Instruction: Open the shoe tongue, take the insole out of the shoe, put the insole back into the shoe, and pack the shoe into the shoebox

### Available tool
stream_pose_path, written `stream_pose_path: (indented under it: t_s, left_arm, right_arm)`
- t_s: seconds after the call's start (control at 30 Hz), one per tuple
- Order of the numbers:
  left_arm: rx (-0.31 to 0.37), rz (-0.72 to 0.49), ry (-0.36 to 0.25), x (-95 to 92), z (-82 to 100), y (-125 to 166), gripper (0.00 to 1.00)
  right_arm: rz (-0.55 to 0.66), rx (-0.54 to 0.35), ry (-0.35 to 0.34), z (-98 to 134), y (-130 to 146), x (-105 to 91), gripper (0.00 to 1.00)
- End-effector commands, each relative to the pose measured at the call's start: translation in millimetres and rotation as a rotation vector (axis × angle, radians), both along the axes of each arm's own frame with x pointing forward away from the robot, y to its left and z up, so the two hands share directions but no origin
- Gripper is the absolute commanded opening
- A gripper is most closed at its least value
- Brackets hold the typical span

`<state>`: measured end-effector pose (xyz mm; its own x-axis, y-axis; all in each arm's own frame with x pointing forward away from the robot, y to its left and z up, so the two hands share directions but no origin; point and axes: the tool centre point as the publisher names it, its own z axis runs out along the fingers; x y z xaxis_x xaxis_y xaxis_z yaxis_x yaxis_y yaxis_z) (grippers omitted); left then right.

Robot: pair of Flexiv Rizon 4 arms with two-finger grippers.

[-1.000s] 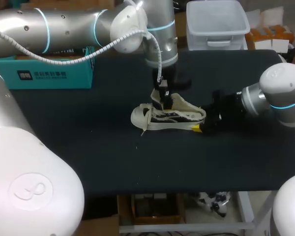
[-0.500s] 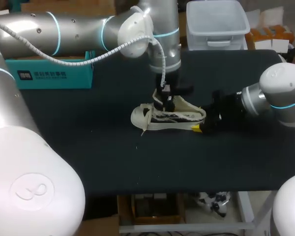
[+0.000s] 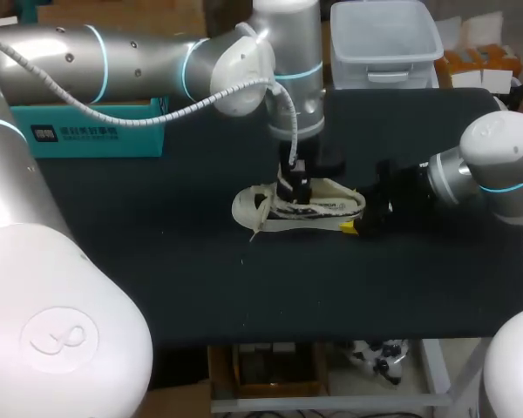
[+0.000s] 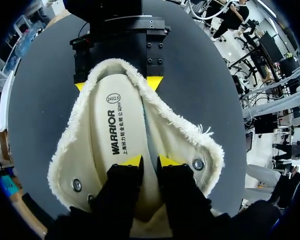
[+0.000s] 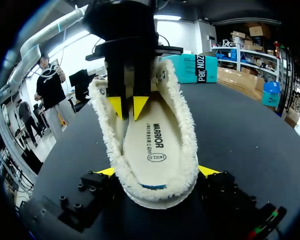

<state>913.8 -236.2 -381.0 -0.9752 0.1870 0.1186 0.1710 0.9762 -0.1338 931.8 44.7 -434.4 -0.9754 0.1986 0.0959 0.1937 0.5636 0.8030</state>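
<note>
Against a second ago: left gripper lower and slightly nearer the right arm, now down inside the shoe rather than above its opening. Shoe and right gripper unmoved.

Shoe near the middle of the black table, upright on its sole, opening up. Long axis across the table, side to side in the head view: toe toward the left arm's side, heel toward the right arm. Fleece-lined collar spread wide. Cream insole flat inside, printed face up.

Right gripper spread wide around the heel, one yellow tip pressed against each side, clamping the shoe from two sides. Left gripper at the insole's side edge, past the printed patch toward the toe, right at the seam between insole and fleece wall. Not pinching that edge: jaws opening there.

Teal shoebox at the table's far left, well apart from the shoe, partly hidden behind the left arm. Left arm's wrist above the shoe's middle in the head view, covering only part of the opening.
</note>
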Motion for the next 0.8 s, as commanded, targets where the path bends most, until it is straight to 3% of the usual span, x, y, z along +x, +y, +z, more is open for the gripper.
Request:
stream_pose_path:
  t_s: [0.03,0.27,0.8]
  left_arm:
    - [0.004,0.007,-0.012,-3.8,-7.1,-1,0.28]
    - [0.010,0.029,-0.064,-4.1,-15.5,-4,0.31]
    - [0.020,0.072,-0.204,17.2,-47.3,-12,0.36]
  right_arm:
    - [0.000,0.003,0.001,-11,-4,-1.5,0.00]
    - [0.000,0.003,0.001,-11,-4,-1.5,0.00]
    - [0.000,0.003,0.001,-11,-4,-1.5,0.00]
